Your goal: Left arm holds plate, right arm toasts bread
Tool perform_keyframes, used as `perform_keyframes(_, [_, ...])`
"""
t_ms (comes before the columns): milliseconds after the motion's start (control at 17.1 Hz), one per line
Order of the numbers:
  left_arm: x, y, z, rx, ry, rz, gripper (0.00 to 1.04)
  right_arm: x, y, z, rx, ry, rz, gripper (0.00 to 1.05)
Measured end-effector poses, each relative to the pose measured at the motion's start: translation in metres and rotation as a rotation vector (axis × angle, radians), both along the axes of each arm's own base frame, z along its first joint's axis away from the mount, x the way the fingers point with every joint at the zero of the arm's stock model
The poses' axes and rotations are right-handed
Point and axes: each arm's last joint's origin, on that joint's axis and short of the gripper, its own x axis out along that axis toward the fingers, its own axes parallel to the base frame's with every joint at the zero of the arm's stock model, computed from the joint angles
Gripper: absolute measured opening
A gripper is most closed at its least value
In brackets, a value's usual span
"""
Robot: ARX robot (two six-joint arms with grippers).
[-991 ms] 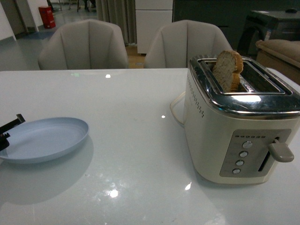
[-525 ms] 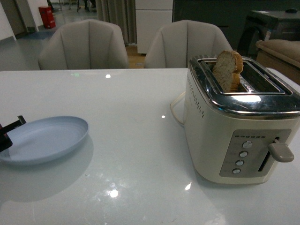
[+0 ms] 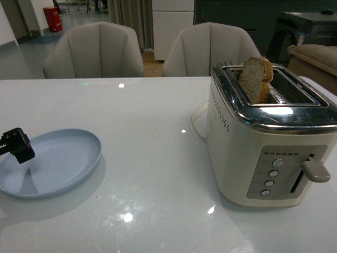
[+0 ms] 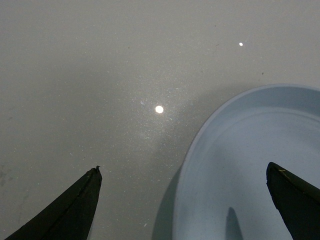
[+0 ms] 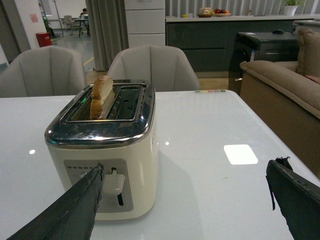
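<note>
The pale blue plate (image 3: 52, 162) lies on the white table at the front left; it also shows in the left wrist view (image 4: 245, 165). My left gripper (image 3: 18, 145) is open, its dark tip just above the plate's left part, one finger over the plate and one over the table, straddling the rim. The bread (image 3: 256, 78) stands upright in the near slot of the cream toaster (image 3: 268, 137), sticking out of the top; it also shows in the right wrist view (image 5: 101, 95). My right gripper (image 5: 185, 200) is open and empty, facing the toaster's lever (image 5: 114, 182) from a short distance.
Two grey chairs (image 3: 95, 50) stand behind the table. The toaster's lever (image 3: 315, 169) and buttons face the table's front. A sofa (image 5: 290, 95) stands past the table's right edge.
My left gripper has opened over the plate's left part. The plate has shifted slightly and now lies flatter. The bread and toaster have not moved.
</note>
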Motion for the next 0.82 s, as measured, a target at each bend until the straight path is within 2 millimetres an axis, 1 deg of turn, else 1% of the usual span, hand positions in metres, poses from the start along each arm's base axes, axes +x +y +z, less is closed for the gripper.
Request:
perform_keyframes(58, [0.000, 0.000, 0.000, -0.002, 0.001, -0.001, 0.98, 0.000, 0.000, 0.000, 0.000, 0.000, 0.000, 0.98])
perform_keyframes(233, [0.000, -0.001, 0.004, -0.010, -0.006, -0.014, 0.98, 0.000, 0.000, 0.000, 0.000, 0.000, 0.000, 0.98])
perform_keyframes(292, [0.000, -0.002, 0.008, -0.015, -0.015, -0.022, 0.98, 0.000, 0.000, 0.000, 0.000, 0.000, 0.000, 0.98])
perform_keyframes(467, [-0.004, -0.006, 0.029, -0.045, -0.066, -0.040, 0.98, 0.000, 0.000, 0.000, 0.000, 0.000, 0.000, 0.98])
perform_keyframes(700, [-0.013, -0.009, 0.086, -0.079, -0.253, -0.079, 0.98, 0.000, 0.000, 0.000, 0.000, 0.000, 0.000, 0.98])
perform_keyframes(816, [-0.024, -0.008, 0.110, -0.088, -0.347, -0.083, 0.98, 0.000, 0.000, 0.000, 0.000, 0.000, 0.000, 0.98])
